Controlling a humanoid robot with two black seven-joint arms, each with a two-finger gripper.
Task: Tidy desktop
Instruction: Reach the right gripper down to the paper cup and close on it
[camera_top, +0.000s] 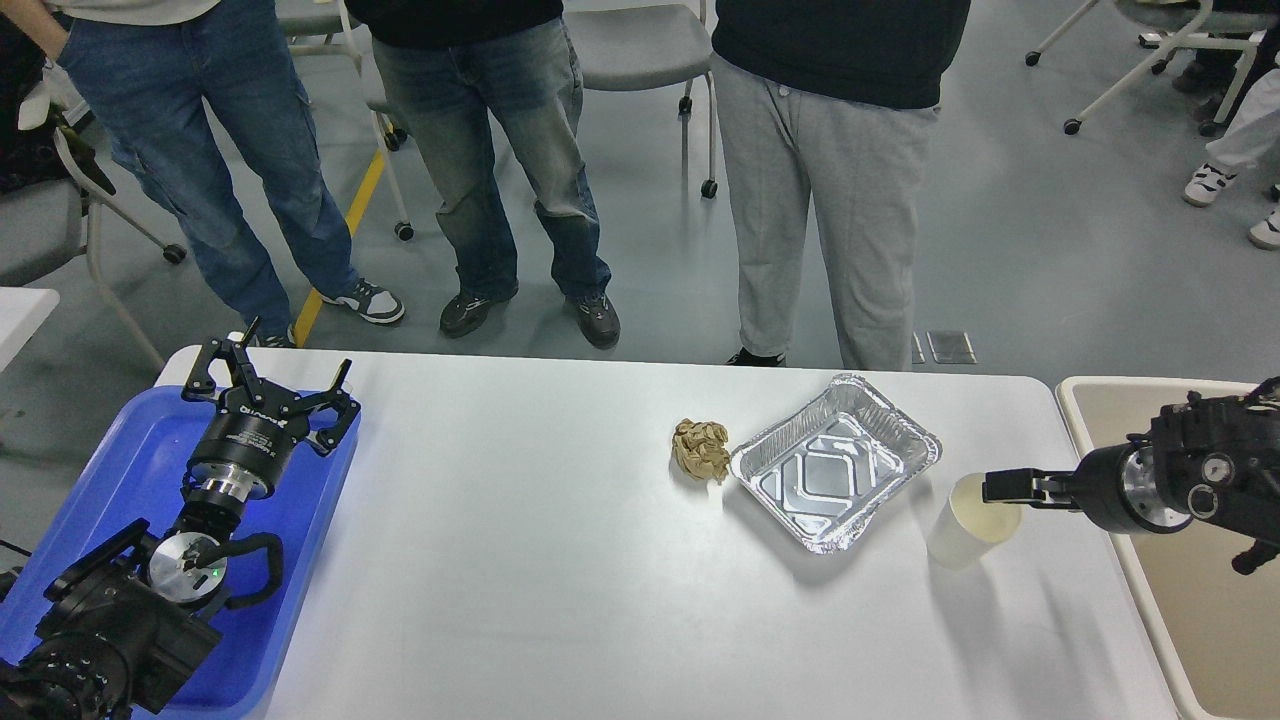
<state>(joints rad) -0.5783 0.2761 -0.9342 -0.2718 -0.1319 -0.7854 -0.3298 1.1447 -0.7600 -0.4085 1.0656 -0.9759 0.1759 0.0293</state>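
The white desktop fills the lower view. On it lie a crumpled brown paper ball and, just to its right, an empty foil tray. My right gripper reaches in from the right and is shut on the rim of a cream paper cup, which stands tilted near the desktop's right end. My left gripper is open and empty, held above the far end of the blue tray.
A beige bin stands off the desktop's right edge, under my right arm. Three people stand close behind the far edge. Chairs stand on the floor beyond them.
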